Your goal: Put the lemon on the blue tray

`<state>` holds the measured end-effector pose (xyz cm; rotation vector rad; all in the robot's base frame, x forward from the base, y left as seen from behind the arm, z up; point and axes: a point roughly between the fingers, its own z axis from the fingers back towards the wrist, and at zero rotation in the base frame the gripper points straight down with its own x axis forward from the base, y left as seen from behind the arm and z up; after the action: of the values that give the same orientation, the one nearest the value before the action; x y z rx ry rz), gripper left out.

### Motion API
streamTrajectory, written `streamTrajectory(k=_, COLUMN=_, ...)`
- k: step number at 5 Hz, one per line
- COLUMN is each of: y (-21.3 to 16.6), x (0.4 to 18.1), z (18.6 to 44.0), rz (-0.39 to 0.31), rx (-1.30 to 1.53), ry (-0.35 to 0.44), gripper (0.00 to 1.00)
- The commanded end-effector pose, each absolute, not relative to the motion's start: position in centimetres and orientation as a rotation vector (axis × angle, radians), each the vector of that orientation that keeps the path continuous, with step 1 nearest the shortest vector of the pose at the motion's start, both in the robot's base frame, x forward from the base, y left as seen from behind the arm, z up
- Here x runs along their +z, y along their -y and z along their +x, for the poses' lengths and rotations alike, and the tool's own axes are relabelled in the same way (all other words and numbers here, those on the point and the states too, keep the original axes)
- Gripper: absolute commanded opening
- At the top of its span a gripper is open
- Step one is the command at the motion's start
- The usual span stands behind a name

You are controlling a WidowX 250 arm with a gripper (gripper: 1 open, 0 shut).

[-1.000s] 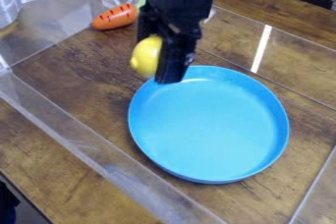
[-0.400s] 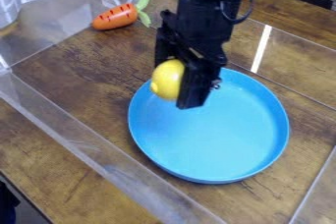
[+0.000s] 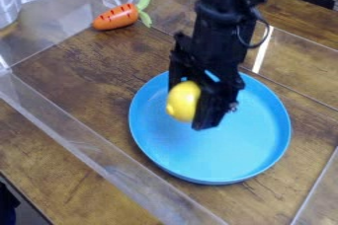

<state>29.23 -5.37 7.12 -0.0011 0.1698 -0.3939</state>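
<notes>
the black hand (image 3: pixel 193 104) hung over the blue tray (image 3: pixel 251 148), pointing down from an arm that entered at the top of the view, and it pinched the lemon (image 3: pixel 183 100) between its fingers. the lemon showed on the left side of the hand, bright yellow, over the left part of the tray's flat inside; whether it touched the tray's floor could not be told, since the finger tips (image 3: pixel 207 120) hid what lay beneath. one dark finger reached down past the lemon toward the tray. the tray itself lay flat on the brown wooden desk (image 3: pixel 79 81), round and shallow, with its raised rim showing all the way round except where the hand covered it. a carrot (image 3: pixel 117 17) with green leaves lay on the desk well beyond the tray, toward the top left, apart from it and from the hand. a clear plastic wall (image 3: pixel 59 120) ran along the desk to the left of the tray and in front of it, just beside the tray's near left edge. glare streaked the desk to the right of the arm, beyond the tray's far rim.
</notes>
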Motion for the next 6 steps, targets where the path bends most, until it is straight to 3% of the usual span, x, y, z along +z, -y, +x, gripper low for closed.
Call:
streamTrajectory(k=1, y=5.5, x=7.0, z=30.2, rz=-0.013, rx=-0.391, ry=-0.126, gripper=0.00)
streamTrajectory(k=2, y=5.2, x=5.6, z=30.5, rz=-0.020, rx=-0.383, ry=-0.139, gripper=0.00)
streamTrajectory(k=4, y=8.4, x=3.7, z=30.3, rz=-0.015, rx=-0.444, ry=-0.154, gripper=0.00)
streamTrajectory(k=5, y=6.7, x=5.5, z=31.6, rz=0.004, rx=-0.378, ry=-0.151, gripper=0.00)
streamTrajectory(k=6, y=4.0, x=8.5, z=33.6, rz=0.037, rx=-0.290, ry=-0.133, gripper=0.00)
